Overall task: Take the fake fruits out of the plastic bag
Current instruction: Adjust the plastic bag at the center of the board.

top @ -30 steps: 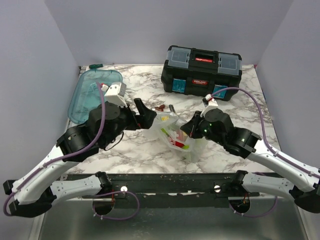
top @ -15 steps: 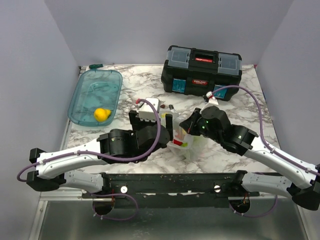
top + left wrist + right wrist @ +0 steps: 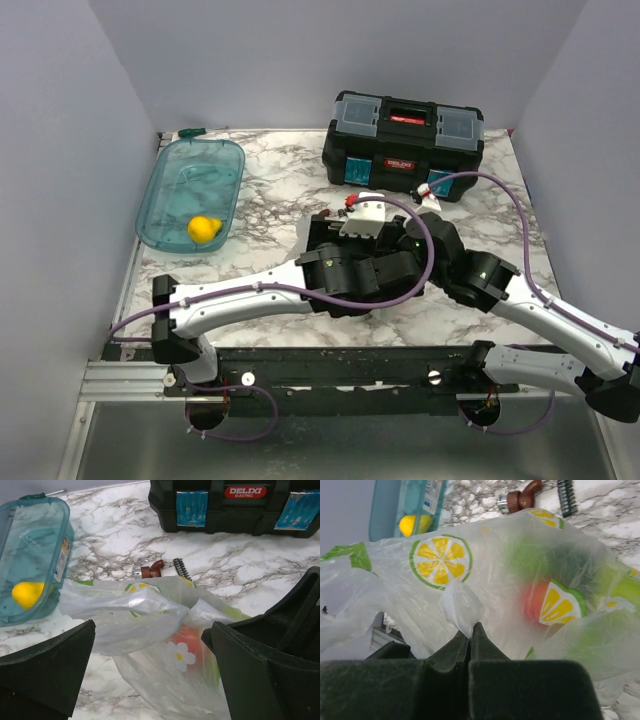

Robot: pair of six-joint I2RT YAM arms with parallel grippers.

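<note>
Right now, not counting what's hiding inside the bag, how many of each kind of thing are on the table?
yellow fruit: 1
teal tub: 1
black toolbox: 1
plastic bag: 1
small hardware bits: 2
green-handled tool: 1
Total: 7

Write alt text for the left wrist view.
The open left gripper frames a clear plastic bag with a red fruit showing inside. A yellow fruit lies in the teal tub at left; a black toolbox and small hardware sit behind.
</note>
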